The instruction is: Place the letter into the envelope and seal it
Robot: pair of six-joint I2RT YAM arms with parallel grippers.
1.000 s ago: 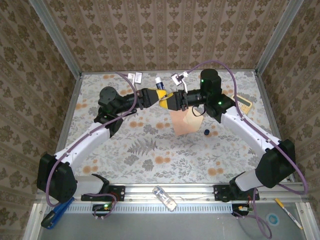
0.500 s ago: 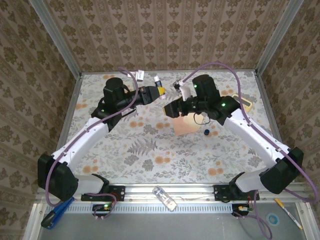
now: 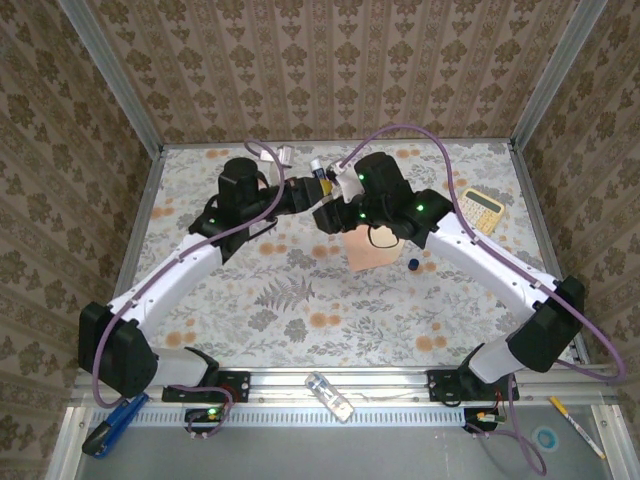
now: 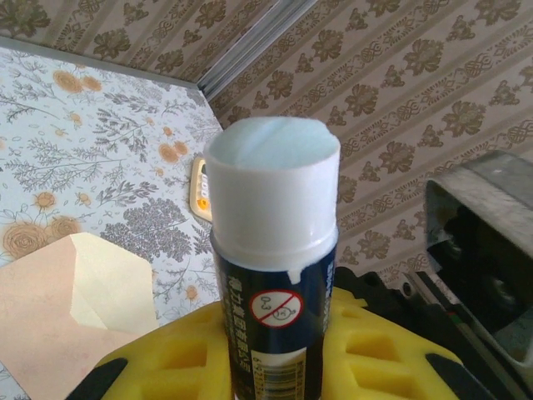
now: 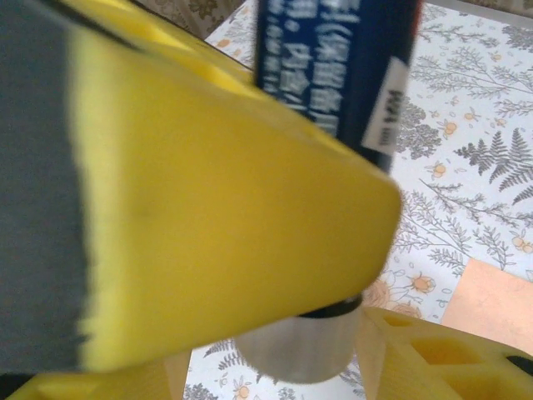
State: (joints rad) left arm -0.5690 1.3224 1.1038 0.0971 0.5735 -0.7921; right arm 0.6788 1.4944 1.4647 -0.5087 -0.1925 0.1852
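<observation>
One envelope (image 4: 42, 321) (open), one glue stick (image 4: 275, 275)

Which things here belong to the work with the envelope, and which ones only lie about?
For the job:
- envelope, flap open
- glue stick, uncapped
- small dark cap beside the envelope, probably the glue's

Lying about:
- calculator
- pen
- blue tool
- clear plastic item

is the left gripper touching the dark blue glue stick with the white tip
Touching. In the left wrist view, the left gripper clamps the dark blue glue stick, its yellow fingers pressed against both sides.
</observation>
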